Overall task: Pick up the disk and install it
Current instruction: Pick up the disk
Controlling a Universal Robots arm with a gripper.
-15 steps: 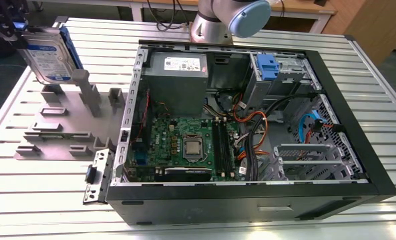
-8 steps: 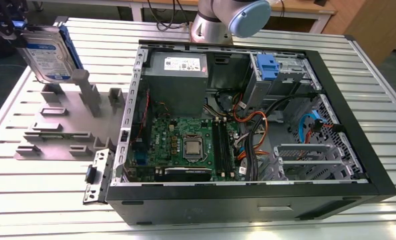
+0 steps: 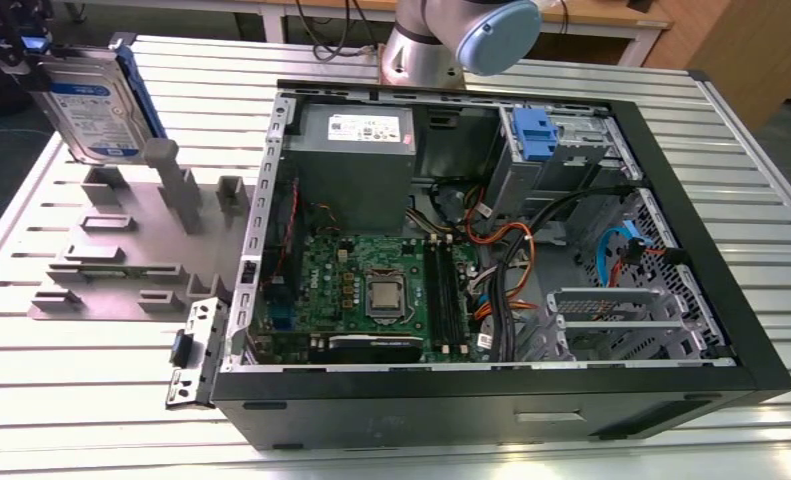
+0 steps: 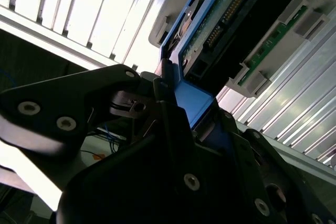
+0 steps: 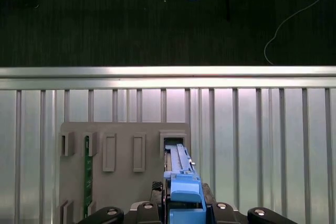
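half done: gripper (image 5: pixel 184 209) clenched on the disk (image 3: pixel 95 108), raised above the grey stand (image 3: pixel 142 255), not yet in the computer case (image 3: pixel 435 412).

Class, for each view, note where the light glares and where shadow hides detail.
Exterior view: glare whitens the table slats, while the computer case is dimmer inside. Second wrist view: glare whitens the table, while the gripper gripping the disk sits in deep shadow. First wrist view: the table gleams; the floor beyond is almost black.

Case (image 3: pixel 502 405) open-sided, cables (image 3: pixel 505 238) crowding drive bay (image 3: pixel 615 312)
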